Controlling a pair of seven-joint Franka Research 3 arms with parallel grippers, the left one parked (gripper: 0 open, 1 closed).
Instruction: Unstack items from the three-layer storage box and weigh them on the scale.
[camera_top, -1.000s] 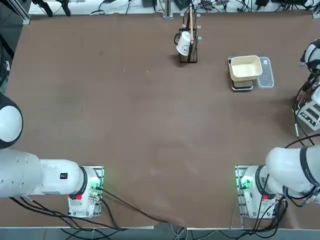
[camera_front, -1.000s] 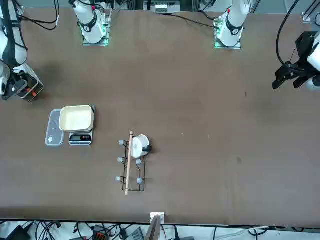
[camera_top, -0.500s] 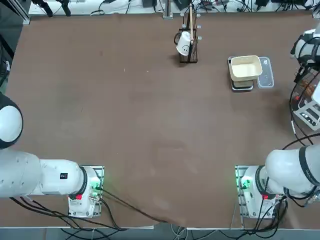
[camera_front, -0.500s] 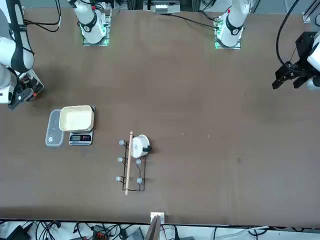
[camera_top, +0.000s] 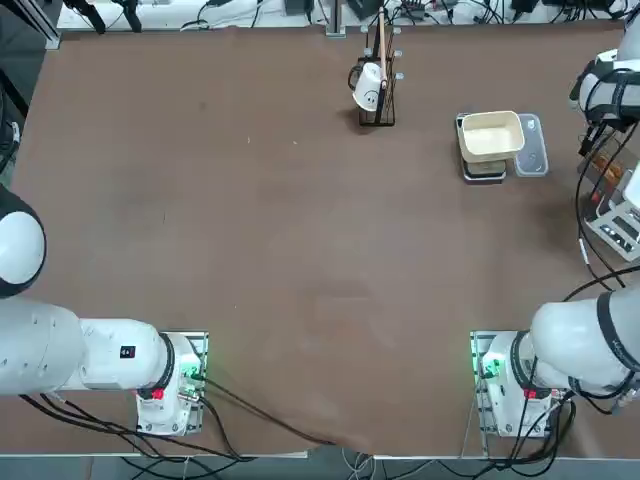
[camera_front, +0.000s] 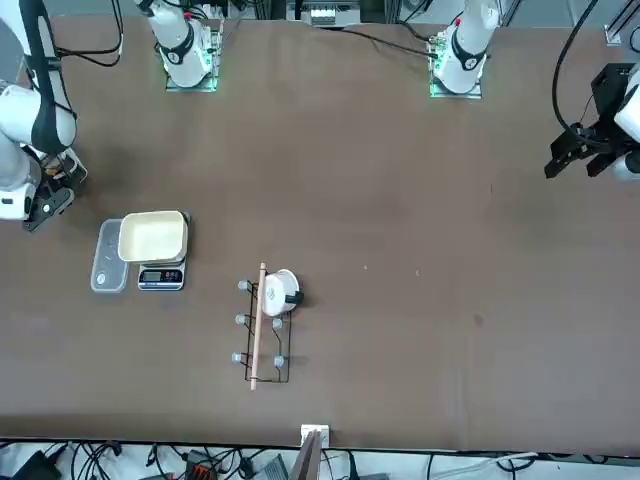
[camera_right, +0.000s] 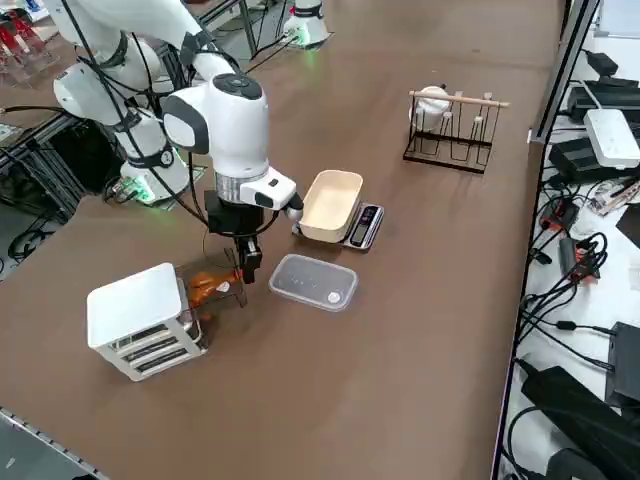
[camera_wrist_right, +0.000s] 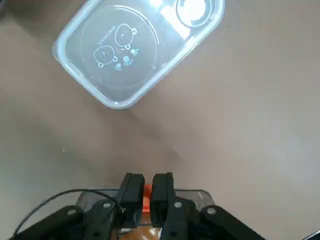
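"Where's the storage box (camera_right: 130, 312)?"
"Well left of the scale (camera_right: 366, 227); nearer it, the right gripper (camera_wrist_right: 148, 187) clamps a clear drawer's orange handle (camera_wrist_right: 147, 198), probably to pull the drawer of orange-brown lumps (camera_right: 208, 284) open."
"And the lid (camera_right: 313, 282)?"
"Beside the scale (bear faces, unreadable lettering). The cream tray (camera_right: 331, 203) sits on the scale, presumably to catch them."
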